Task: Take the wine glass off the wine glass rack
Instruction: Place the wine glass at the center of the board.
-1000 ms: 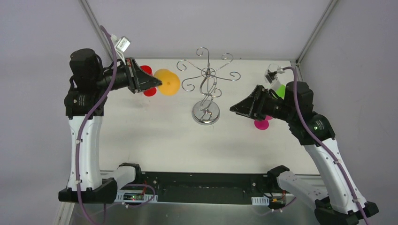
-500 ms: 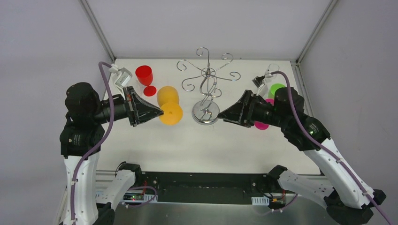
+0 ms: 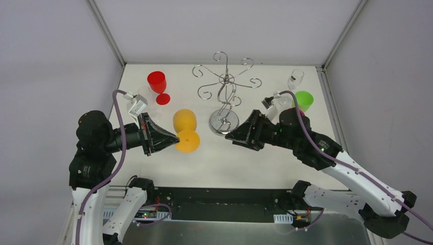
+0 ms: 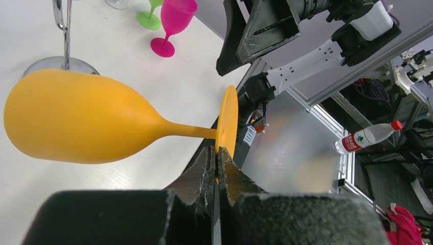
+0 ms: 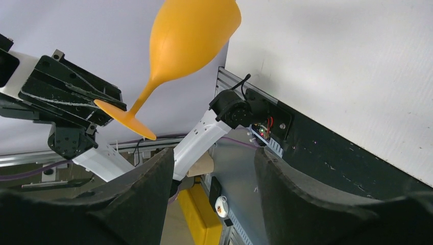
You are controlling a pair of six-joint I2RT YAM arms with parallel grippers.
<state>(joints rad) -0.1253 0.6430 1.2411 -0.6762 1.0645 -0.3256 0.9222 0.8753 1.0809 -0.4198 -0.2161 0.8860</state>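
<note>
The wine glass (image 3: 184,121), orange, is already off the wine glass rack (image 3: 223,124), held sideways beside it, its foot clamped in the left gripper (image 3: 175,137). The right gripper (image 3: 231,136) gapes empty nearby. Next, I'd guess, comes handing it over to the right gripper.

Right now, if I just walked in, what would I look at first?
The big orange wine glass hangs tipped on its side in the air left of centre, its foot pinched in the left hand. Beside it, mid-table, stands the shiny curly wine glass rack with nothing hanging on it, and the right hand is open opposite the glass.
</note>
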